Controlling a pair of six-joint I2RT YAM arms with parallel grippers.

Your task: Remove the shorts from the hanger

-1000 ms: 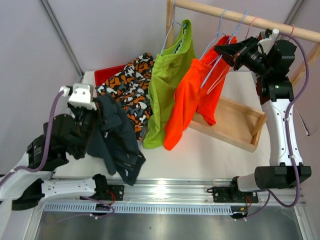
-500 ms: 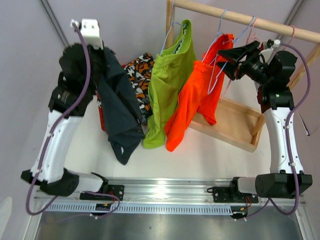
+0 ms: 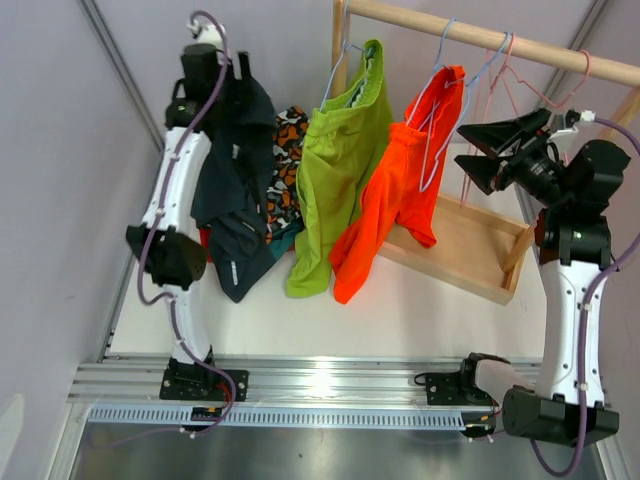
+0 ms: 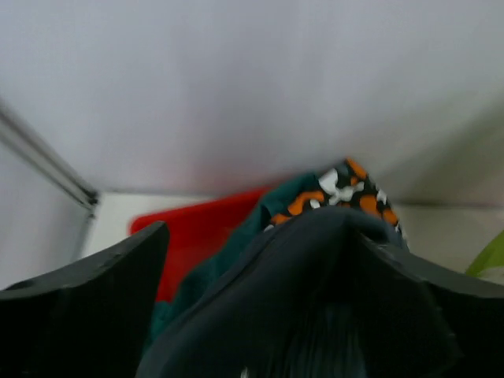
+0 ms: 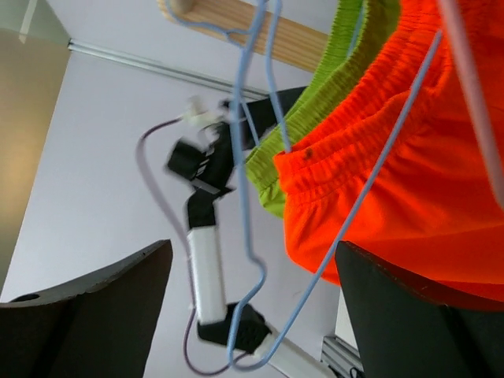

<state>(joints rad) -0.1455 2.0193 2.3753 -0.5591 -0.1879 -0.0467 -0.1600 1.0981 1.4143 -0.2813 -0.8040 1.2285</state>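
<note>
Bright orange shorts [image 3: 395,200] hang from a blue wire hanger [image 3: 437,125] on the wooden rod [image 3: 500,38]. Their long axis runs down from the waistband at the rod towards the worktop [image 3: 420,310], and the lime green shorts [image 3: 335,170] touch them on the left. The right end effector [image 3: 462,143] is level with the upper part of the orange pair and just to its right, fingers spread apart and pointing leftward at it with nothing between them. Its wrist view shows the orange waistband and the hanger's wire straight ahead, close but not yet touched. This arm is clearly the nearer one, so the next reach probably goes leftward along the rod's line to take the waistband, then draw it down and off the wire. The left end effector [image 4: 253,236] is raised high at the far left, well apart from the rod. It has just let go of the dark navy shorts [image 3: 235,200], which hang down its arm. Its fingers look spread, with the cloth loose in front of them, above the red bin [image 4: 197,232] where the camouflage shorts [image 4: 346,189] and teal shorts [image 4: 228,268] lie.
</note>
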